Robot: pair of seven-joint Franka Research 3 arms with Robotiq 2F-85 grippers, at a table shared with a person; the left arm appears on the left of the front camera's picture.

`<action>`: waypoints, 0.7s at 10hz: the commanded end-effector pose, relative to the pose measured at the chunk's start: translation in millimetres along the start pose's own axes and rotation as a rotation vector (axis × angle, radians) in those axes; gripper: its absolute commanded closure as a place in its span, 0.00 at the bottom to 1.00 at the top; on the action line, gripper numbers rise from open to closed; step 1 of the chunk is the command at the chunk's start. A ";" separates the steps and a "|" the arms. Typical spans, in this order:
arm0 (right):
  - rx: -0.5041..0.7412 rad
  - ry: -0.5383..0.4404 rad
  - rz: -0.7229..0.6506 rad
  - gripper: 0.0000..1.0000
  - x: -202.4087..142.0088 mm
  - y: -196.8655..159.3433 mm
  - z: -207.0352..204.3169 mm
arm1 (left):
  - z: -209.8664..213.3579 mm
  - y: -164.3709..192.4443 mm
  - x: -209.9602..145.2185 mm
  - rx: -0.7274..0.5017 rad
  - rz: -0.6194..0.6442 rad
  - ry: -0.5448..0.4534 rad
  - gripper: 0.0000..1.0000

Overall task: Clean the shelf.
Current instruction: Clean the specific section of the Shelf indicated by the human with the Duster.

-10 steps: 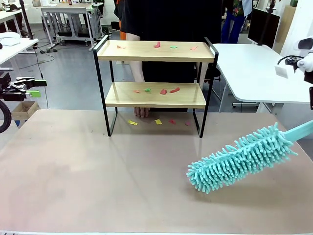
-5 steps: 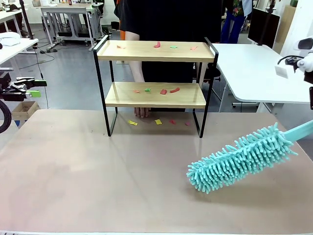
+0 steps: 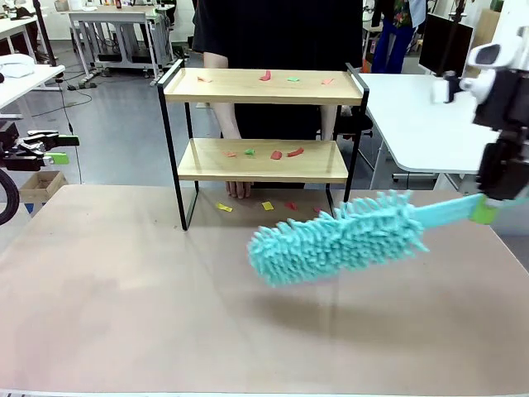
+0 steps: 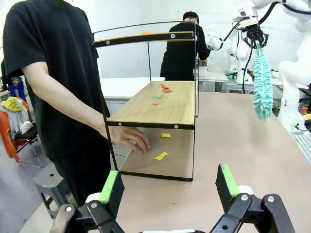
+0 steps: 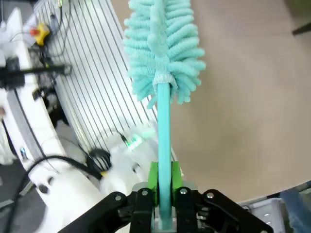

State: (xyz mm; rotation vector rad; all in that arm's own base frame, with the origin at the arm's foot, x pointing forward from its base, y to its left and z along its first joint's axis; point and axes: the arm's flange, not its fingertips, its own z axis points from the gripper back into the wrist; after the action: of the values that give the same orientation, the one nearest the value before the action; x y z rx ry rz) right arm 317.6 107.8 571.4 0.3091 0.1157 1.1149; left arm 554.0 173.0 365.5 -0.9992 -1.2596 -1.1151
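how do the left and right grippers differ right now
The left gripper stands wide open and empty; the right gripper is shut on the teal duster, at its handle. The left gripper sits at the left side of the table; the right gripper holds the teal duster above the table, in front of the shelf. Both have green pads.

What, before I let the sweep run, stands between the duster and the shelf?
Nothing visible. The teal duster, held in the right gripper, hangs over the table in front of the shelf. The person's hand rests on the table at the shelf's far side.
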 end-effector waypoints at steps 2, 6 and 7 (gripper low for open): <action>-0.039 -0.155 -0.204 0.87 53.3 31.4 -26.7 | -0.4 -1.0 1.0 0.002 -0.002 0.001 0.00; -0.048 -0.280 -0.376 0.87 117.3 48.2 -72.6 | -0.4 -1.0 1.0 0.002 -0.002 0.001 0.00; -0.045 -0.295 -0.380 0.87 128.1 51.4 -89.0 | -0.4 -1.0 1.0 0.002 -0.002 0.001 0.00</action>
State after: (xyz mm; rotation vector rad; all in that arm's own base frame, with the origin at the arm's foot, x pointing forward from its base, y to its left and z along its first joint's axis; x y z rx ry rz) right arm 310.0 247.3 523.1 0.3688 -0.0724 0.7176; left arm 554.0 173.1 365.2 -0.9995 -1.2593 -1.1147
